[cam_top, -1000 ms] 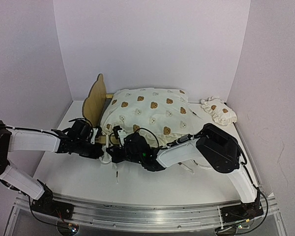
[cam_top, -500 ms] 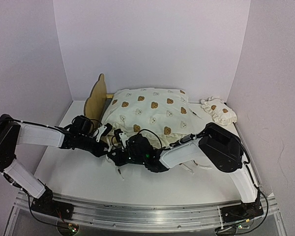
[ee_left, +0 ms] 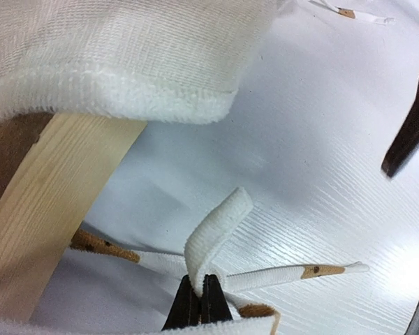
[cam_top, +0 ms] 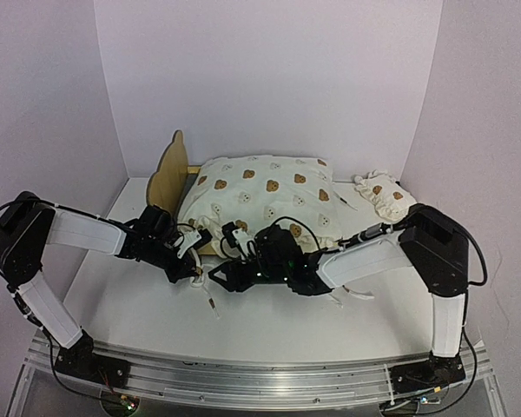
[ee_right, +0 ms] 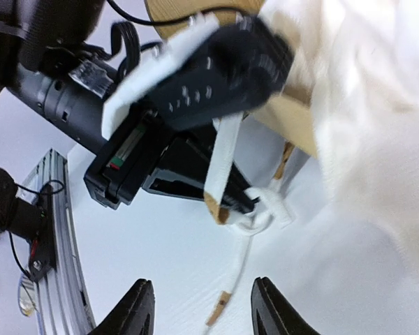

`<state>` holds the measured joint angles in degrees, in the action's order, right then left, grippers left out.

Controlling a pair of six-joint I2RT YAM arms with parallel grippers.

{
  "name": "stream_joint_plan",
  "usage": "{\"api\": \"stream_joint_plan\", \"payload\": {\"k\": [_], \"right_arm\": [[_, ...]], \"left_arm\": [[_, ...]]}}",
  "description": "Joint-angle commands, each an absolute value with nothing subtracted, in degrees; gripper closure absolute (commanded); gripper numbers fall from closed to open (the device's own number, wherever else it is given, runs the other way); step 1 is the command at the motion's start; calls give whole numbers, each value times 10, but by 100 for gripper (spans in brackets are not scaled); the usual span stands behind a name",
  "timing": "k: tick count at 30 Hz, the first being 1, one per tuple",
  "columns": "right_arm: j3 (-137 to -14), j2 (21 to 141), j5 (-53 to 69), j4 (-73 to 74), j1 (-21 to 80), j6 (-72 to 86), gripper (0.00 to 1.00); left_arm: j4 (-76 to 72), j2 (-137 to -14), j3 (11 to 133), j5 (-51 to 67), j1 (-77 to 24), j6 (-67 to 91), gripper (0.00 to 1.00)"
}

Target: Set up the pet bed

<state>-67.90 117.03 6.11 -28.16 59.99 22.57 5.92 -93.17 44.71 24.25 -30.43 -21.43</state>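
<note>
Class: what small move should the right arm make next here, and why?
Probably ease the open right gripper onto the loose string end ahead of it and close; the left gripper already pinches a tie string beside the pet bed frame.

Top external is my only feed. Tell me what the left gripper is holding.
Observer: The left wrist view shows the left gripper shut on a white tie string, with a loop of it standing above the tips.
Operator: Now report the right gripper's jaws.
Observer: The right wrist view shows the right gripper open and gripping nothing. A brown-tipped string end lies on the table beneath the gap.
</note>
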Motion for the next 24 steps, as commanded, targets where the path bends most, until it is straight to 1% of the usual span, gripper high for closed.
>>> {"api": "stream_joint_plan", "payload": {"k": [1,3,7,9,13,21,23,24], "right_arm": [[-677,1133,93,-227,578,65,50],[-693,1151,83,-227,578,-31,50],[-742,1200,58,-236,577,-161,48],[-767,1224,48,-244,576,-189,47],[-819,1268,55,-256,570,-190,49],[-838,1306,48,-256,565,-169,62],[-838,1311,44,-256,563,-163,67],[-838,1312,41,-257,562,-159,71]], "left_arm": [[34,-930,459,256,-304,-254,100],[29,-929,457,259,-304,-258,100],[34,-927,460,262,-304,-263,100],[35,-926,460,265,-304,-264,100],[34,-926,460,271,-304,-263,100],[33,-925,461,270,-304,-259,100],[33,-926,461,269,-304,-259,100],[33,-926,462,270,-304,-259,100]]}}
